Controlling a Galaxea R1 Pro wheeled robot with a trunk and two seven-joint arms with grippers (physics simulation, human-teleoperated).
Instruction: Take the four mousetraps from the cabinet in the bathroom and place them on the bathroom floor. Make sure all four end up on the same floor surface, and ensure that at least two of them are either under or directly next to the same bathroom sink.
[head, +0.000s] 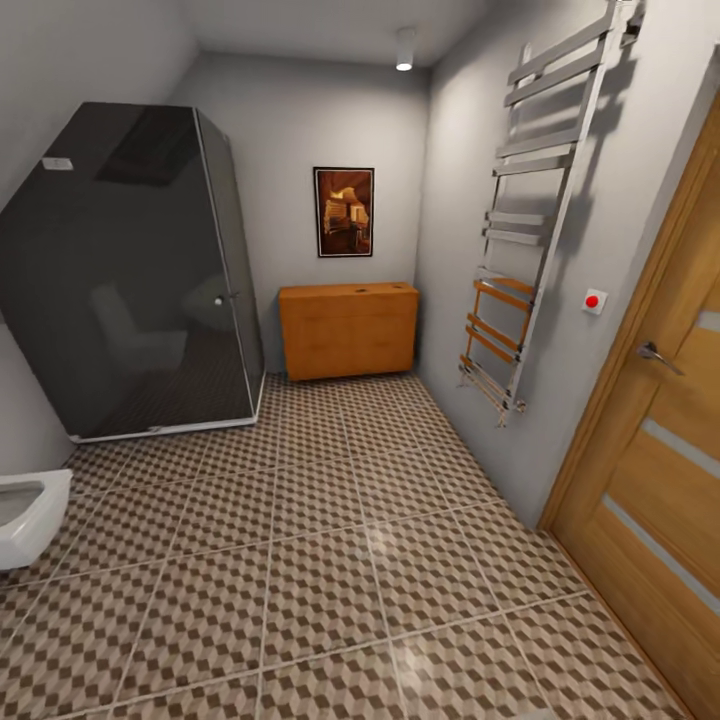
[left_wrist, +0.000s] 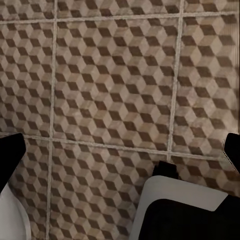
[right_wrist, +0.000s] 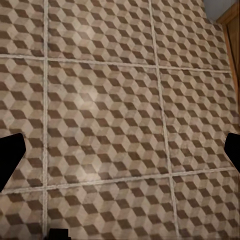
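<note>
Two dark fingertips sit far apart at the edges of each wrist view, so both the left gripper (left_wrist: 120, 145) and the right gripper (right_wrist: 120, 150) hang spread wide with nothing between them, facing down at the cube-patterned brown, beige and white tiled bathroom floor (head: 330, 560). By my reading, the step in hand is the approach: the low orange-brown wooden cabinet (head: 348, 330) stands well ahead against the far wall, beside the dark glass shower enclosure (head: 120, 270) and below a framed picture (head: 344, 211). A few tiny dark specks on the cabinet's top may be the mousetraps, but they are too small to tell. Next, the base likely needs to roll straight forward across the tiles until the cabinet is within arm's reach.
</note>
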